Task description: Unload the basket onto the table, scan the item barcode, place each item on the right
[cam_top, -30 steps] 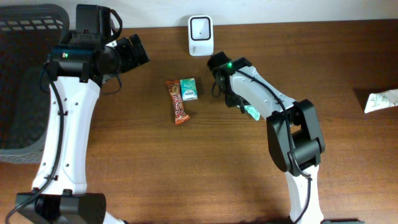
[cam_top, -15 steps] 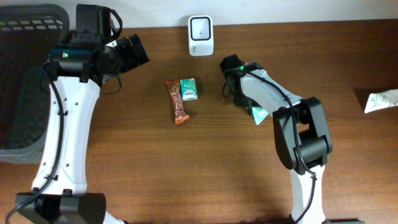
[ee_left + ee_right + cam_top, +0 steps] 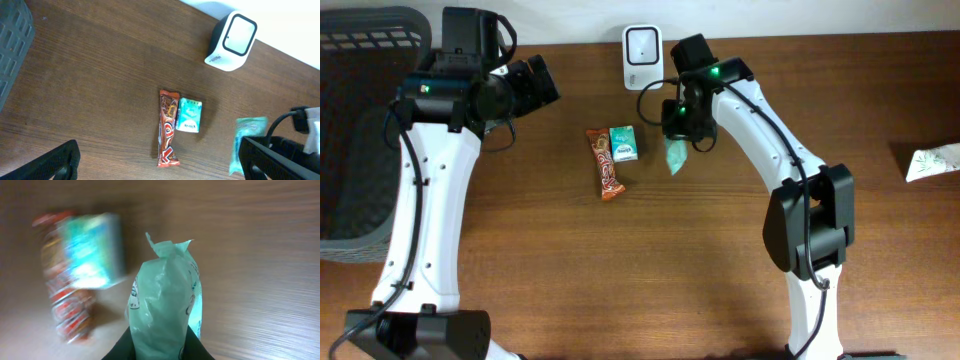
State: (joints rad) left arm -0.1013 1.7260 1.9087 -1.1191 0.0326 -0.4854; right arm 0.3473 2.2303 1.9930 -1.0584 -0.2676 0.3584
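Note:
My right gripper (image 3: 676, 128) (image 3: 160, 347) is shut on a pale green packet (image 3: 674, 155) (image 3: 165, 305) (image 3: 245, 142), which hangs above the table just right of the two items lying there. A white barcode scanner (image 3: 642, 56) (image 3: 232, 41) stands upright at the back edge, a short way behind the held packet. A small teal box (image 3: 623, 143) (image 3: 189, 115) (image 3: 90, 250) and a red-brown candy bar (image 3: 605, 164) (image 3: 168, 128) (image 3: 65, 300) lie side by side on the wood. My left gripper (image 3: 535, 83) (image 3: 160, 167) hovers at the back left, open and empty.
A dark mesh basket (image 3: 360, 120) (image 3: 12, 45) fills the far left. A white item lies at the table's right edge. The wall runs along the back behind the scanner.
My right gripper has closed on the green packet, lifted it off the table and carried it left and back toward the scanner. The left arm has not moved.

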